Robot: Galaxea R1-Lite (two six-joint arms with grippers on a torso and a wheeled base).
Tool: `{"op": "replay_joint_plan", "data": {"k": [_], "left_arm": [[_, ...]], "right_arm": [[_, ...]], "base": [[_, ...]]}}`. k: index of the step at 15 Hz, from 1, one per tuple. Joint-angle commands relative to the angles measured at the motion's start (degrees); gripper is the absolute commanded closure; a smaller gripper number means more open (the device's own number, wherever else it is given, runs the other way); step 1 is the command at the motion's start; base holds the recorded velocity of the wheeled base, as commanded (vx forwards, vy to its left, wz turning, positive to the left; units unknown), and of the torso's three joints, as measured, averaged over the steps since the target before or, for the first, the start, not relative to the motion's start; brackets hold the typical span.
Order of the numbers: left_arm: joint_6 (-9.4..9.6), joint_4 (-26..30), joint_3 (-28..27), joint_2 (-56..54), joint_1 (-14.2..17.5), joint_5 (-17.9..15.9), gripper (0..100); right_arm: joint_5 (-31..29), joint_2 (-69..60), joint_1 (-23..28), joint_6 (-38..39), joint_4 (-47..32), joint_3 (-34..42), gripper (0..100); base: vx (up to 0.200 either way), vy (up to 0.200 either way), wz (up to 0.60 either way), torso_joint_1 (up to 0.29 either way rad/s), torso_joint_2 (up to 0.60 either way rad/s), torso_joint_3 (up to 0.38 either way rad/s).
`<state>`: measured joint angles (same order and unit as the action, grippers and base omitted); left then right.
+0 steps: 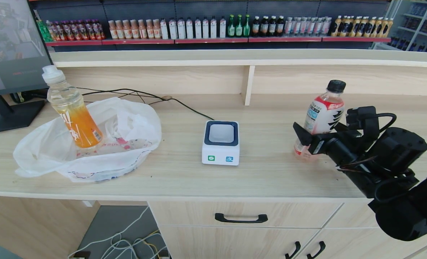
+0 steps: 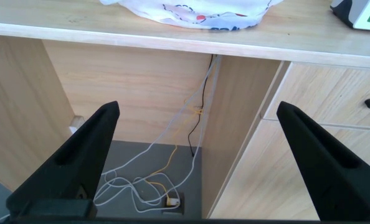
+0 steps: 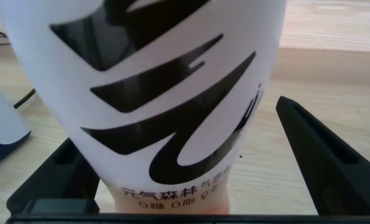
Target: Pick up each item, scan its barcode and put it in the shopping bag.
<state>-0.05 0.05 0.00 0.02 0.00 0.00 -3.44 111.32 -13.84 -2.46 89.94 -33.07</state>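
Right gripper (image 1: pixel 312 138) is spread around the white-label bottle (image 1: pixel 323 113), not yet clenched; the bottle stands upright on the counter (image 1: pixel 271 172) at the robot's right. The scanner (image 1: pixel 220 142) is in the middle, and an orange bottle (image 1: pixel 73 115) stands in the shopping bag (image 1: pixel 134 126) at the left. Left gripper (image 2: pixel 197 112) hangs spread and unloaded in front of the counter edge. From the right wrist, one finger (image 3: pixel 325 162) is apart from the bottle. I judge the step is grasping: next it must clench, lift, and turn the barcode to the scanner
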Motion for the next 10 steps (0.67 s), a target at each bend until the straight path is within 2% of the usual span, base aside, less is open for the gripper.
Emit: {"op": "replay_joint_plan", "data": {"k": [1,3,4,10], "left_arm": [[0.05,0.04,0.00,-0.02,0.00,0.00,0],[-0.04,-0.05,0.00,-0.02,0.00,0.00,0],[-0.04,-0.05,0.00,-0.02,0.00,0.00,0],[-0.04,0.04,0.00,-0.02,0.00,0.00,0]], "right_arm": [[0.01,0.56,0.04,0.00,0.06,-0.94,0],[-0.08,0.56,-0.05,0.00,0.06,-1.47,0],[-0.08,0.56,0.04,0.09,0.06,-1.56,100],[-0.08,0.38,0.13,0.18,0.06,-2.08,100]], "base": [[0.000,0.000,0.00,0.000,0.00,0.000],[0.000,0.000,0.00,0.000,0.00,0.000],[0.000,0.000,0.00,0.000,0.00,0.000],[0.000,0.000,0.00,0.000,0.00,0.000]]}}
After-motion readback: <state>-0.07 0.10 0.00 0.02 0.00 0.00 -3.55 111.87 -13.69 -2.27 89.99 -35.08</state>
